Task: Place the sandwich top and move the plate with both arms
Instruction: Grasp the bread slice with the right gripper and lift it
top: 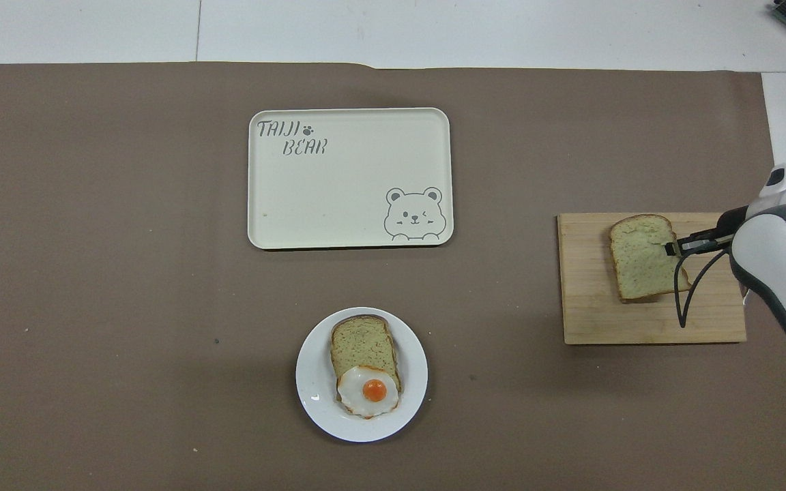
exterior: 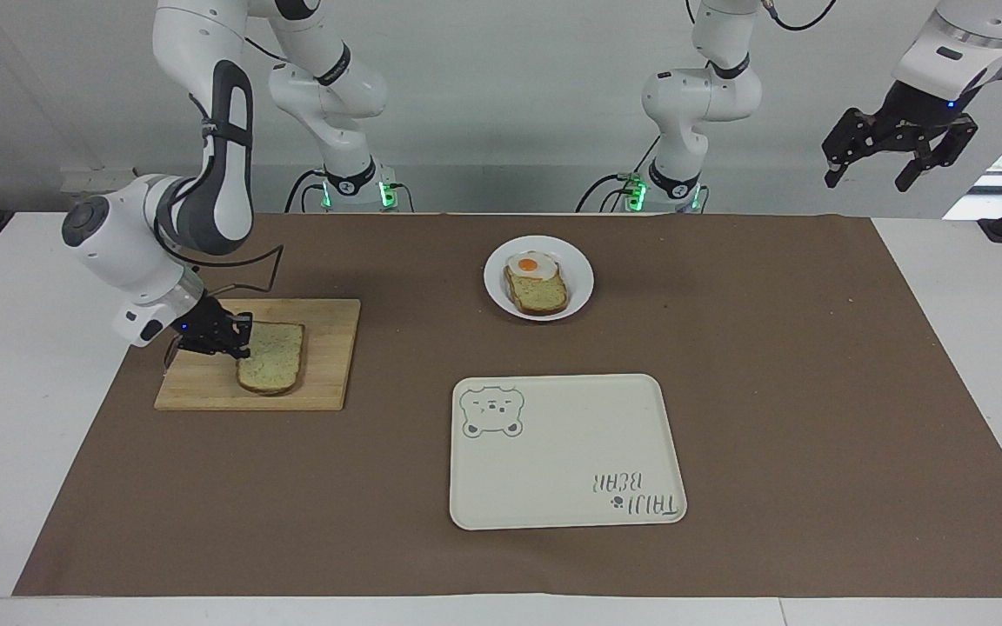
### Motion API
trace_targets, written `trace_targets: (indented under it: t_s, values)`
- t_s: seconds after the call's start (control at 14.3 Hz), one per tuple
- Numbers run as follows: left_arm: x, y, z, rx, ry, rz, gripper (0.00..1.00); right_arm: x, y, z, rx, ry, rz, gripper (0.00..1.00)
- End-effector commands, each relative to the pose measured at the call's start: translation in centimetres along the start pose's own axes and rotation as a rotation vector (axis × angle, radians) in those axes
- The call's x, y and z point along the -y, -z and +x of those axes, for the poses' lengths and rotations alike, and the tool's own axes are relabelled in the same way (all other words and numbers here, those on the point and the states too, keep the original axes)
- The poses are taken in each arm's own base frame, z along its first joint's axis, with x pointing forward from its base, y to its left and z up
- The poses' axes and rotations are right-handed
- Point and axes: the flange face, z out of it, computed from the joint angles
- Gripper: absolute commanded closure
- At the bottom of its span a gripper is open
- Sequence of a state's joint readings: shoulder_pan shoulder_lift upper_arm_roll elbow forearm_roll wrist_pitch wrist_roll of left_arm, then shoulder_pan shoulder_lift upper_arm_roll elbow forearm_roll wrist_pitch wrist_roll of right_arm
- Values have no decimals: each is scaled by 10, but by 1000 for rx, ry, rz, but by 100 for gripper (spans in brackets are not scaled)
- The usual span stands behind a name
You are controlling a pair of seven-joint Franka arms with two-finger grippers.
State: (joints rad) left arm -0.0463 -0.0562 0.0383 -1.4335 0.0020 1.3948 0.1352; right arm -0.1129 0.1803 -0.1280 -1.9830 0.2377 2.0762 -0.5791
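Note:
The sandwich top (exterior: 273,356) is a plain bread slice over the wooden cutting board (exterior: 327,348), at the right arm's end of the table. My right gripper (exterior: 236,341) is shut on the slice's edge and holds it nearly flat, just above the board; both also show in the overhead view, gripper (top: 671,249) and slice (top: 642,262). The white plate (exterior: 579,269) sits near the robots and carries a bread slice with a fried egg (exterior: 529,263). My left gripper (exterior: 897,161) waits open, high off the left arm's end of the table.
A cream rectangular tray with a bear drawing (exterior: 566,452) lies farther from the robots than the plate, and shows in the overhead view too (top: 348,177). Brown paper (exterior: 771,365) covers the table. A black cable (top: 683,300) hangs from the right gripper over the board (top: 591,314).

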Motion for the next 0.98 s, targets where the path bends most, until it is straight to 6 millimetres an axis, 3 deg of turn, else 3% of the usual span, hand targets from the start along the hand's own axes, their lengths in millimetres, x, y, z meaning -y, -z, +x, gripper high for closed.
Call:
trace_targets:
  t_s: [0.0, 0.42, 0.91]
  values:
    - [2, 1, -7, 0, -5, -15, 0, 3, 34, -12, 24, -3, 51, 100]
    - [2, 0, -7, 2, -5, -15, 0, 13, 45, -17, 85, 6, 112, 100]
    - [2, 0, -7, 2, -5, -15, 0, 73, 29, -2, 125, -15, 171, 100]
